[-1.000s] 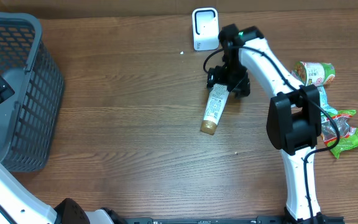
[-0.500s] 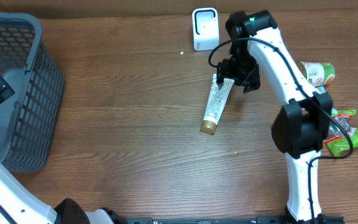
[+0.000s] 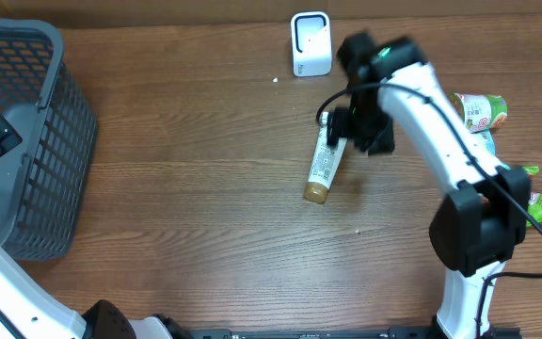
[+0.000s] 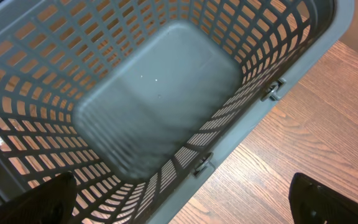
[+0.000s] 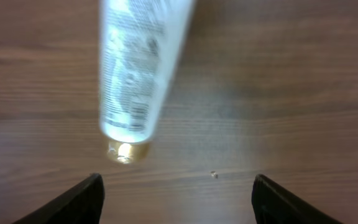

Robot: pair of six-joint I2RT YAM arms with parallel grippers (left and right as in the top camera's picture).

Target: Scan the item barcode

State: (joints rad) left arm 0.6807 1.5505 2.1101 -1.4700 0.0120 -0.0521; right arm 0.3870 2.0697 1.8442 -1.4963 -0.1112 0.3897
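Plainly, the tube [image 3: 324, 162] lay flat on the wooden bench [image 3: 186, 188], out near the middle and slanted. Its gold cap [image 3: 315, 194] pointed toward the near edge, and its other end pointed toward the white scanner [image 3: 310, 42], which stood upright at the far edge. Tube and scanner were near each other but did not touch.

The right pincer [image 5: 176, 183] hung over the tube's far end with its jaws spread wide. In the right wrist view both dark fingers [image 5: 82, 199] sat low in the picture, one at each side, and neither touched the tube. The tube ran down from the top edge, left of the middle of the gap, and ended at the cap. Nothing was pinched between the fingers. The print on the tube faced up, but it was too blurred to pick out a barcode for certain.

To the right of that arm a can [image 3: 478, 110] lay on its side. Nearer the front edge was a green packet [image 3: 534, 212], partly hidden behind the arm.

At the left end stood a grey basket [image 3: 64, 132] with latticed walls. The left pincer [image 4: 182, 186] hovered above it, jaws also wide apart and gripping nothing. Its camera looked down onto the basket's grey floor, with a strip of the bench showing past the rim.
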